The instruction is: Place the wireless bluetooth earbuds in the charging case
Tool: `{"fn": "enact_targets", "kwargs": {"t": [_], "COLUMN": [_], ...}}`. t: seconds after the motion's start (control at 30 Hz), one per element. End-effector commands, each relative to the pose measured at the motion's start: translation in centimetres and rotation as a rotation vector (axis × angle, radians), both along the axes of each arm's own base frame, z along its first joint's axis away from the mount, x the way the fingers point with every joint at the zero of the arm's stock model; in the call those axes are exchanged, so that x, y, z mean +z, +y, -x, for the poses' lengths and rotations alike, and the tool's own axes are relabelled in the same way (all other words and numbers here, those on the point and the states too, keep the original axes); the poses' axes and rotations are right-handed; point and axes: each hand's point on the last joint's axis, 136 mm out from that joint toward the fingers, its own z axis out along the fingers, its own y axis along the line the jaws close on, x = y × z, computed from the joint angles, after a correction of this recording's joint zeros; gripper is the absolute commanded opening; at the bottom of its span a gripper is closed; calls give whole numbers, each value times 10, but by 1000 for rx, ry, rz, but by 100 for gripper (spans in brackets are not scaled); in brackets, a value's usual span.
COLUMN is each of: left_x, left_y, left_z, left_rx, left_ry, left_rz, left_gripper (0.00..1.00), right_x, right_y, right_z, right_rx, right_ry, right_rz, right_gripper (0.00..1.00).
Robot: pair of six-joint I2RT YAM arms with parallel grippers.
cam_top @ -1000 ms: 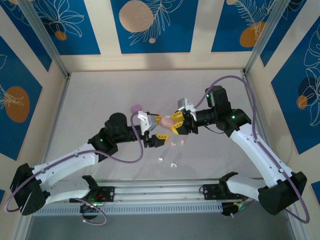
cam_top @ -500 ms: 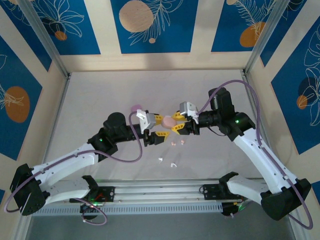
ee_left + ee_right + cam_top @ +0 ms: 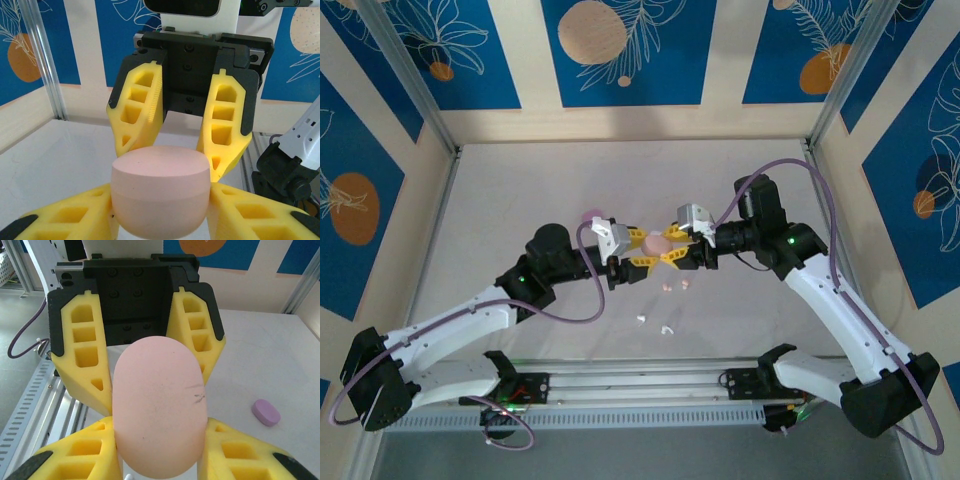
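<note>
the pink charging case (image 3: 656, 243) hangs over mid-table, held from both ends. the right gripper (image 3: 672, 254) clamps one end. the left gripper (image 3: 642, 260) has its yellow fingers (image 3: 75, 217) pressed against the two sides of the other end. the pink earbuds (image 3: 677, 287) and white earbuds (image 3: 665, 329) lie on the table (image 3: 520, 190) nearer the bases, apart from the case. a lilac case (image 3: 590, 215) sits beside the left wrist. open surface runs to the far and side walls.
</note>
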Motion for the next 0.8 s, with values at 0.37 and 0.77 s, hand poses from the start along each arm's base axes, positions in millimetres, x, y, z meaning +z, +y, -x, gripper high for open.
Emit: {"fn": "enact_targets", "kwargs": {"t": [0.37, 0.77], "left_x": [26, 21], "left_y": [-4, -9], "left_z": [9, 13], "left_rx": [-67, -109], "left_ry": [-37, -11], "left_rz": [65, 42], "left_gripper": [47, 39], "right_x": [-12, -20], "right_y": [3, 6], "right_z": [-5, -6], "right_rx": [-1, -13], "right_ry": [-23, -63], "right_rz": [23, 67], "right_gripper": [28, 28]}}
